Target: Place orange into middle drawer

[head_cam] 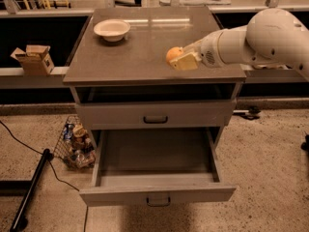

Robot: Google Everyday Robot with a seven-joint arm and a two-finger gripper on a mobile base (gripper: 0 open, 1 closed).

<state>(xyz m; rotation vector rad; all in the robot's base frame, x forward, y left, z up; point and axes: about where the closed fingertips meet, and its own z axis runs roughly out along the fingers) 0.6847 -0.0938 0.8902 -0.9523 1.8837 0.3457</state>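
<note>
Pincer (179, 59) pinching the small round orange fruit (173, 53) over the grey counter (140, 47).
Below the counter, the wide grey middle drawer (154, 156) stands pulled open.

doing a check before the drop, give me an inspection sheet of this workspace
surface: grey cabinet top, white bowl at its back left
job's things: orange held over the top's right front; middle drawer pulled open below
clutter: cardboard box on the left ledge; wire basket of items on the floor
gripper: gripper over the top's right front, shut on the orange
cables: black cable on the floor, left
surroundings: upper drawer closed; speckled floor
</note>
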